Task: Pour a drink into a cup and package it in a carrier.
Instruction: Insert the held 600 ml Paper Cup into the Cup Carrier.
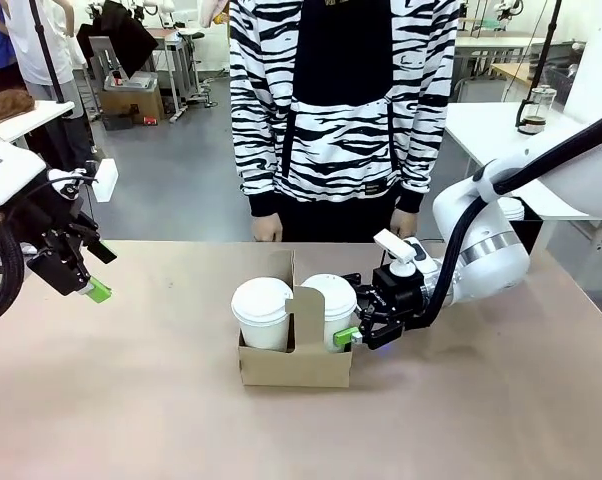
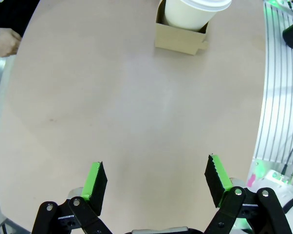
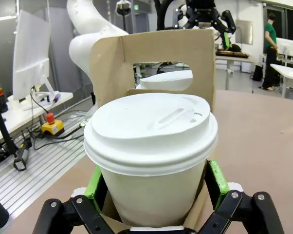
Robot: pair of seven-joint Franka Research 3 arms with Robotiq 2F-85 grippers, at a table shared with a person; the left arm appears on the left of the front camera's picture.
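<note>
Left gripper (image 1: pixel 86 272), left edge of frame: raised off the table (image 1: pixel 131 400), jaws wide, holding nothing; seemingly parked clear of the work.

Centre frame: carrier (image 1: pixel 296 365) on the table, two lidded cups in its holes, handle upright between them. The second cup (image 1: pixel 262 312) sits on the right.

Right of centre: right gripper (image 1: pixel 359 330) level with the cup (image 1: pixel 329 305), pads (image 3: pixel 215 176) either side of it. Jaws look spread, probably a release after seating. Pad contact hard to judge. Cup bases hidden in the carrier; contents unseen under lids.
</note>
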